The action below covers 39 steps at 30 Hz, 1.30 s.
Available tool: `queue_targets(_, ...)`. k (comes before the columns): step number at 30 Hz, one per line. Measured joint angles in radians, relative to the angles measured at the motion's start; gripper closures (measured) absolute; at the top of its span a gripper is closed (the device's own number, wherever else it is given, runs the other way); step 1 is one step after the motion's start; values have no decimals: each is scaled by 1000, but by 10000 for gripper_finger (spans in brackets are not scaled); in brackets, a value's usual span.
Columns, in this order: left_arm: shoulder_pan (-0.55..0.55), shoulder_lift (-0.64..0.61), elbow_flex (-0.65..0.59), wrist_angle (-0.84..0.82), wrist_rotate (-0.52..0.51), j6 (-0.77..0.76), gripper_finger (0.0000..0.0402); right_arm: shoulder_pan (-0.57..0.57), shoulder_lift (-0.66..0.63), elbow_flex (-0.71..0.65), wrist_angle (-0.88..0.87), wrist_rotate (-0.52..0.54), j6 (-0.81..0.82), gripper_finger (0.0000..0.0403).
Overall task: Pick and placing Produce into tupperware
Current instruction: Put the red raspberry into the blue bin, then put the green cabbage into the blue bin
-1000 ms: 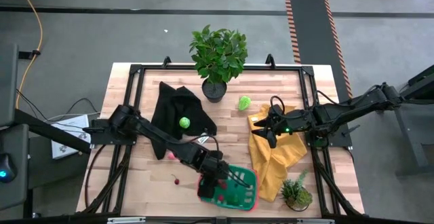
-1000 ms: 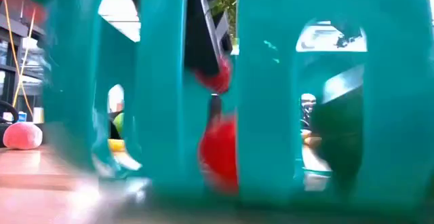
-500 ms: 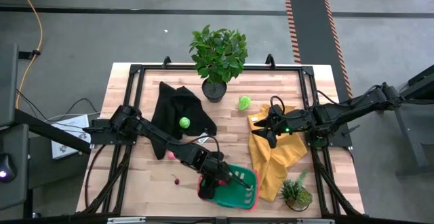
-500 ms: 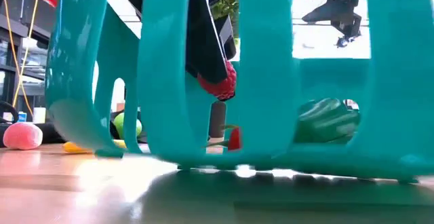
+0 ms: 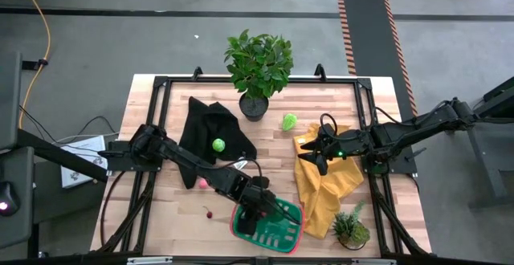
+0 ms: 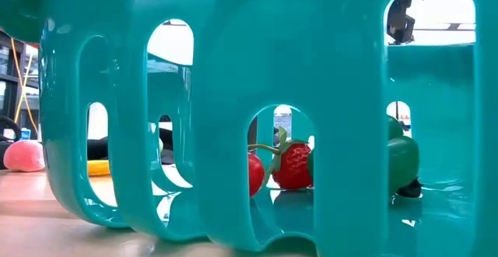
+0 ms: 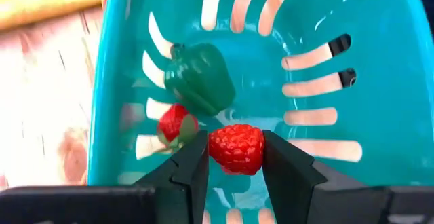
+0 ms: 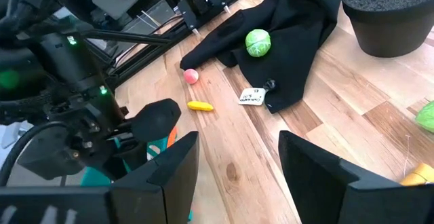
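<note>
The tupperware [image 5: 283, 234], a teal-green slotted container with a red rim, lies near the table's front edge. Inside it are a dark green pepper [image 7: 200, 85] and a red strawberry [image 7: 175, 123], both lying on its floor. My left gripper [image 5: 261, 206] reaches down into it and is shut on a second red strawberry [image 7: 235, 148]. My right gripper [image 5: 310, 154] hangs open above the yellow cloth [image 5: 325, 189], with nothing between its fingers. A lime-green ball [image 5: 218, 144] rests on the black cloth [image 5: 210, 128]. My left gripper pinches the strawberry's two opposite sides [image 7: 214, 149] between its two fingers [image 7: 193, 170]. The fingers slant down into the tupperware from the table's left. The strawberry sits over the container's floor beside the other strawberry; I cannot tell whether it touches the floor.
A potted plant [image 5: 259, 68] stands at the far edge and a small one [image 5: 351, 229] at the near right corner. A leafy green piece [image 5: 289, 121], a pink ball [image 5: 203, 183], a small red bit [image 5: 209, 213] and a yellow piece [image 8: 200, 105] lie on the wood.
My left gripper has risen a little, still shut on the red strawberry. The tupperware has shifted under it: it has settled flatter and a little toward the near edge, and its slotted wall now fills the low view.
</note>
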Motion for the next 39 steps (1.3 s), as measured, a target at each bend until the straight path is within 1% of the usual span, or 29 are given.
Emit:
queue_targets(8, 0, 1, 0, -27, 19, -9, 285, 0, 0, 0, 0, 0, 0, 210)
queue_targets(15, -2, 1, 0, -28, 25, -13, 233, 0, 0, 0, 0, 0, -7, 210)
queue_targets(19, -2, 1, 0, -38, 42, -13, 222, 0, 0, 0, 0, 0, -7, 210)
queue_targets(22, 0, 0, 0, -53, 42, -13, 231, 0, 0, 0, 0, 0, -7, 210)
queue_targets(29, 0, -36, 0, -70, 45, -8, 274, 0, 0, 0, -1, 0, -7, 210)
queue_targets(35, 0, -72, 0, -93, 15, -1, 305, 0, 0, 0, -2, 5, -7, 210)
queue_targets(37, 0, -81, 0, -72, 13, -1, 314, 0, 0, 0, -1, 7, -7, 210)
queue_targets(39, 0, -99, -1, -95, -6, 1, 322, 0, 0, 0, 6, 7, -7, 210)
